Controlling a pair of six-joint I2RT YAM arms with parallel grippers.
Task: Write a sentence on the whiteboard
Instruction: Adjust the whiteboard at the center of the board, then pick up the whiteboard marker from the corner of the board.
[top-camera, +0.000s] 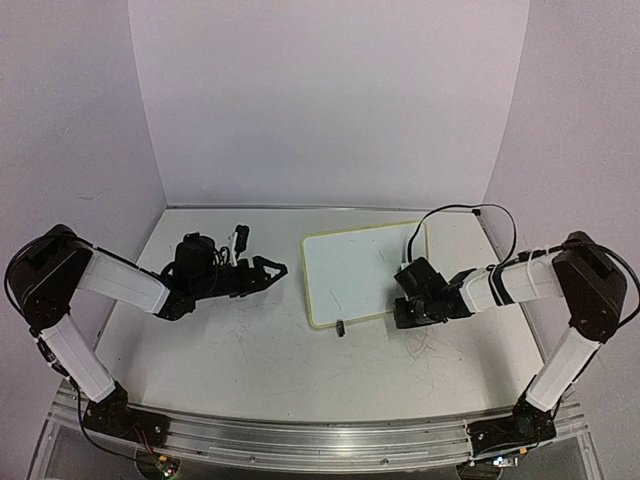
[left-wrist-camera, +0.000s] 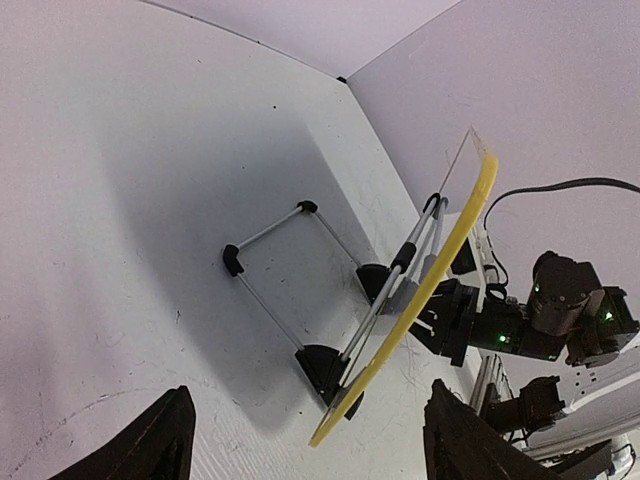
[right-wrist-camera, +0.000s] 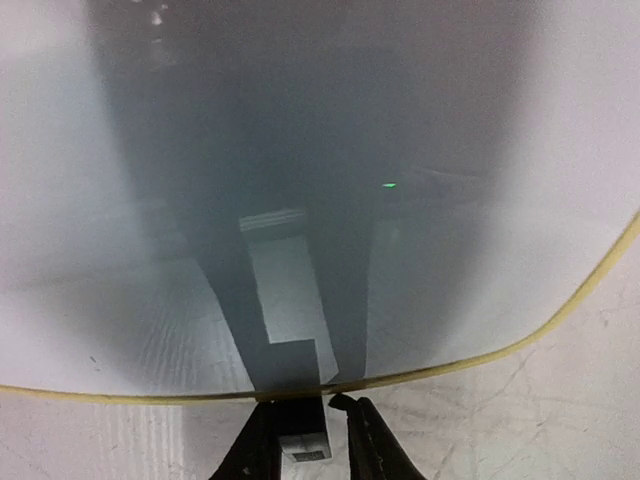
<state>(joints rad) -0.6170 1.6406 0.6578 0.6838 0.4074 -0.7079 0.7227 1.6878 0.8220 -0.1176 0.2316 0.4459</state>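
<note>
The whiteboard (top-camera: 355, 270) leans on its thin grey wire stand (left-wrist-camera: 270, 300) at mid-table, its yellow-green rim (left-wrist-camera: 440, 270) edge-on in the left wrist view. Its face (right-wrist-camera: 300, 150) looks blank white, and the sentence is out of view. My right gripper (top-camera: 403, 305) sits low at the board's near right corner. In its wrist view the right gripper (right-wrist-camera: 310, 405) is against the rim, shut on a small dark block with a grey end (right-wrist-camera: 305, 435). My left gripper (top-camera: 272, 272) hovers left of the board. It stands open (left-wrist-camera: 310, 395) and holds nothing.
A black stand foot (top-camera: 340, 327) pokes out under the board's near edge. A black cable (top-camera: 460, 210) loops behind the right arm. Grey scuff marks (top-camera: 250, 330) cover the tabletop. Pale walls close in the back and sides, and an aluminium rail (top-camera: 320, 435) runs along the near edge.
</note>
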